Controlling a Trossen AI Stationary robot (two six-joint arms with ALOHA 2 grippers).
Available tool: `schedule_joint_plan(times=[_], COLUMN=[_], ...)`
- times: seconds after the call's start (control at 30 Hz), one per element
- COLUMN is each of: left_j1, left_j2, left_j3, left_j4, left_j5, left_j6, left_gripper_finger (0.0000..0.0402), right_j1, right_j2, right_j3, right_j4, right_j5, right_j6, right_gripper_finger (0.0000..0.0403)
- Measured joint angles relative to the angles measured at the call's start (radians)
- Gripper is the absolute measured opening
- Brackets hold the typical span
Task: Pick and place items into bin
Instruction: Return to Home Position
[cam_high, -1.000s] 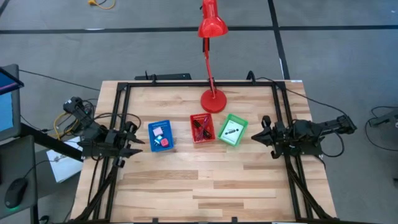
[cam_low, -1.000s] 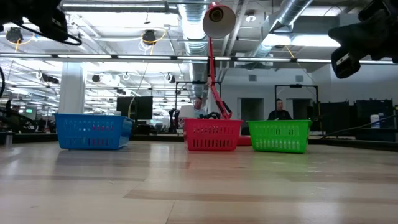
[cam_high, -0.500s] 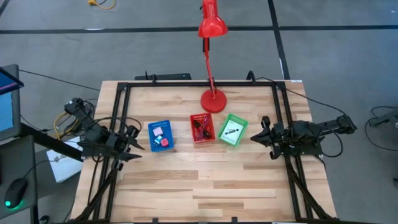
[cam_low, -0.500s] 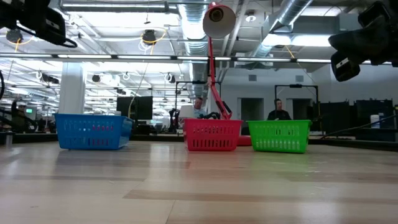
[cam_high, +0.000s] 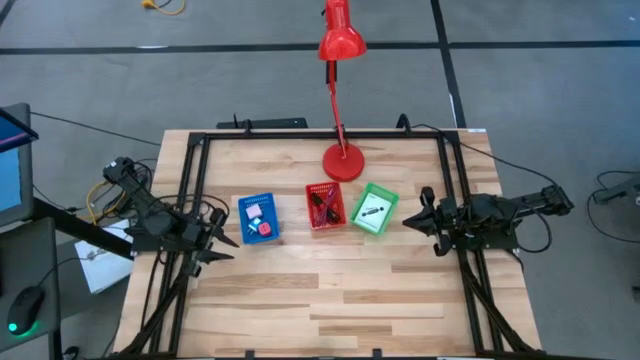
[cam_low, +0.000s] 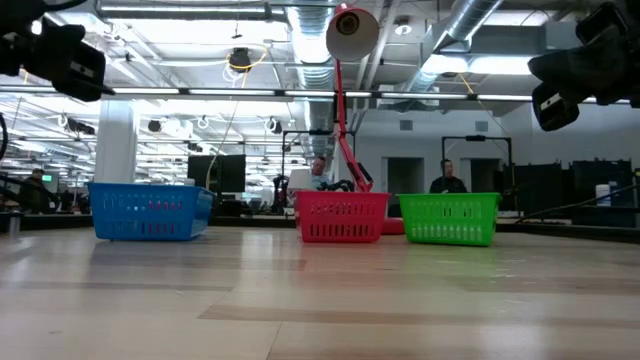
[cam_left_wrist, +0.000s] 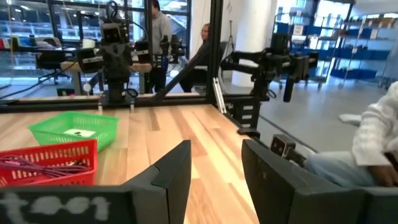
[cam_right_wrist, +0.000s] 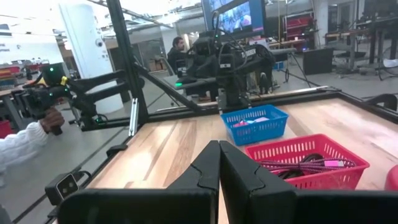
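Left fingers (cam_left_wrist: 175, 179) spread, right fingers (cam_right_wrist: 206, 169) pressed together, three bins (cam_low: 340, 219) on wooden table (cam_high: 330, 290), people (cam_low: 447, 180) beyond

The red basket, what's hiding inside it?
Inside the red basket is a tangle of cords: a purple braided cord and a dark cord. The tangle and the basket's wall hide the bottom, so anything underneath can't be seen.
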Motion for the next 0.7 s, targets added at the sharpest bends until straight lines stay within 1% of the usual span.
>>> schedule_joint_plan(times=[0.23, 0.7], left_j1=[0.0, 0.0], left_j2=[0.012, 0.012], left_j3=[0.0, -0.002], left_j4=[-0.002, -0.002], left_j5=[-0.001, -0.003], left_j6=[0.042, 0.045], left_gripper_finger=[0.013, 0.013], right_j1=[0.0, 0.0], right_j2=[0.0, 0.0], right_j3=[0.001, 0.001], right_j4=[0.0, 0.0], right_j5=[0.001, 0.0], right_j6=[0.0, 0.0], right_gripper_finger=[0.0, 0.0])
